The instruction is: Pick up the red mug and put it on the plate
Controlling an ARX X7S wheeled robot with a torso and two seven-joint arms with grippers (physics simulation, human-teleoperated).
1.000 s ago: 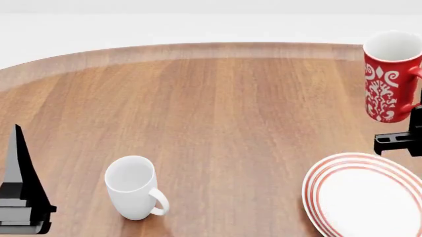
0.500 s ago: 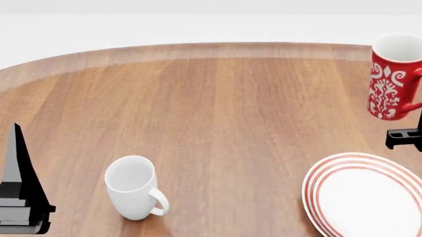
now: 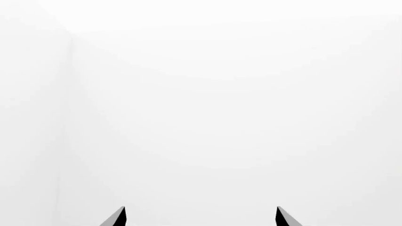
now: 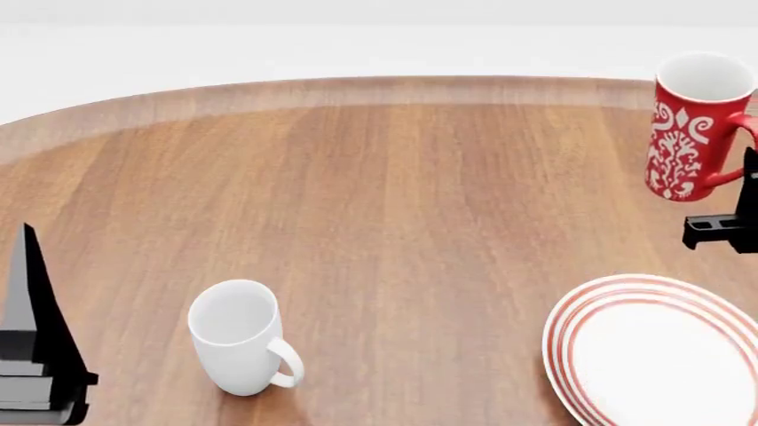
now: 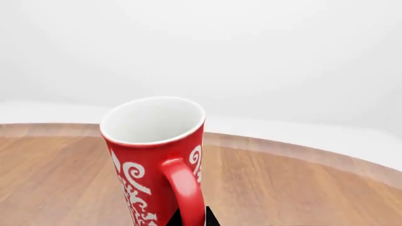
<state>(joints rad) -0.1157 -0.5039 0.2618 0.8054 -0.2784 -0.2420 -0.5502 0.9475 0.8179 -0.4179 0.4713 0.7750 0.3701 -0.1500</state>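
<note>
The red mug with white swirls hangs tilted in the air at the far right, above the table. My right gripper is shut on its red loop handle; in the right wrist view the dark fingertips pinch the handle from both sides. The plate, white with red rings, lies at the front right, below and nearer than the mug. My left gripper stands at the front left edge, jaws apart and empty; its wrist view shows only white wall between the tips.
A plain white mug stands at the front left of the round wooden table, near my left gripper. The table's far edge curves along the back, with white floor behind it.
The red mug has risen a little in my right gripper and tilted, shifting right and then back left. The left arm, white mug and plate have not moved.
</note>
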